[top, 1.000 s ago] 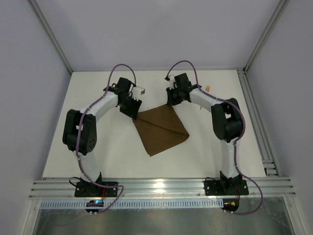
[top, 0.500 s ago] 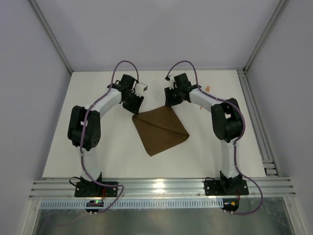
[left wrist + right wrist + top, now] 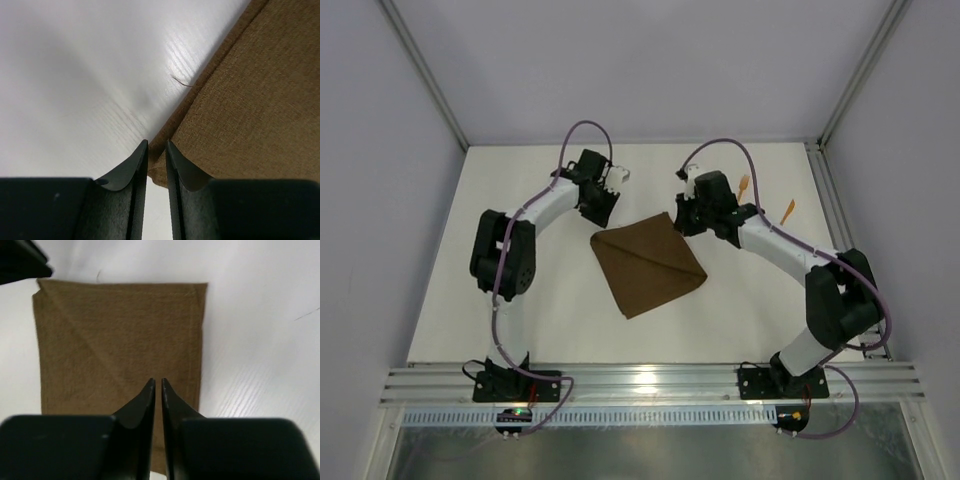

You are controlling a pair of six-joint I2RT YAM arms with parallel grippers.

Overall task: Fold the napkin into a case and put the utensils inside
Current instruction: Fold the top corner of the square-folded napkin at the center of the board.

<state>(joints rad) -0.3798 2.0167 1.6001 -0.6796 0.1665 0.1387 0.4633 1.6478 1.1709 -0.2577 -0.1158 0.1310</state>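
The napkin (image 3: 648, 265) lies flat mid-table as a folded dark brown square, one corner pointing away from me. My left gripper (image 3: 598, 212) hovers just off its left corner. In the left wrist view its jaws (image 3: 156, 144) stand a narrow gap apart, and the cloth corner (image 3: 250, 110) shows below, not pinched. My right gripper (image 3: 688, 222) hangs over the far corner. In the right wrist view its jaws (image 3: 158, 381) are almost touching above the cloth (image 3: 120, 340), with nothing between them. Two orange utensils (image 3: 745, 184) (image 3: 787, 210) lie on the table at the back right, apart from the cloth.
The white table (image 3: 520, 320) is edged by a metal rail (image 3: 850, 260) on the right and an aluminium rail (image 3: 650, 380) at the near side. The right arm's elbow (image 3: 840, 295) sticks out toward the right rail. The left gripper's black body (image 3: 20, 260) shows at the right wrist view's top left.
The left gripper drew back from the napkin's left corner toward the far side and narrowed. The right arm swung its elbow out to the right. The napkin stayed put.
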